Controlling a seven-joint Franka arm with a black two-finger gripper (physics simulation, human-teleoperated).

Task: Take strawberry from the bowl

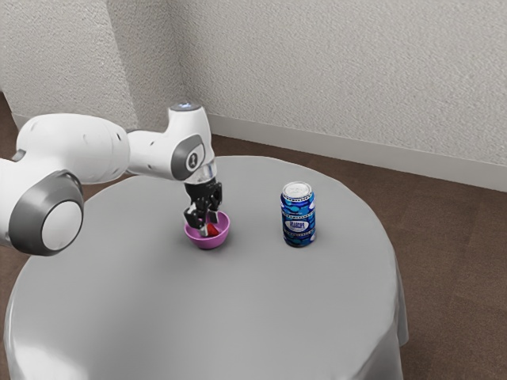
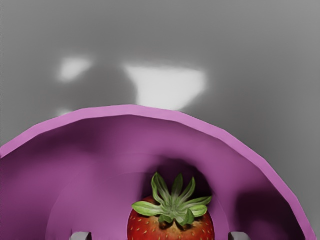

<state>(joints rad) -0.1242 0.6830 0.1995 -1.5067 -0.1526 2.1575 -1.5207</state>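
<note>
- Hand (image 1: 208,224) reaching down into the pink bowl (image 1: 207,244), left of centre in the exterior view; standing spread, gaps showing on both sides of the strawberry (image 2: 171,225).
- Strawberry lying inside the bowl, showing green leaves.
- Blue can (image 1: 299,216) standing upright on the grey tabletop (image 1: 214,317), right of centre, apart from the bowl.

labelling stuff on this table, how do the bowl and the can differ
The bowl is plain pinkish purple, while the can is blue with a printed pattern and a pale top. The bowl is low and wide open, with a strawberry inside; the can is taller and narrower. Both stand upright on the grey tablecloth.
</note>
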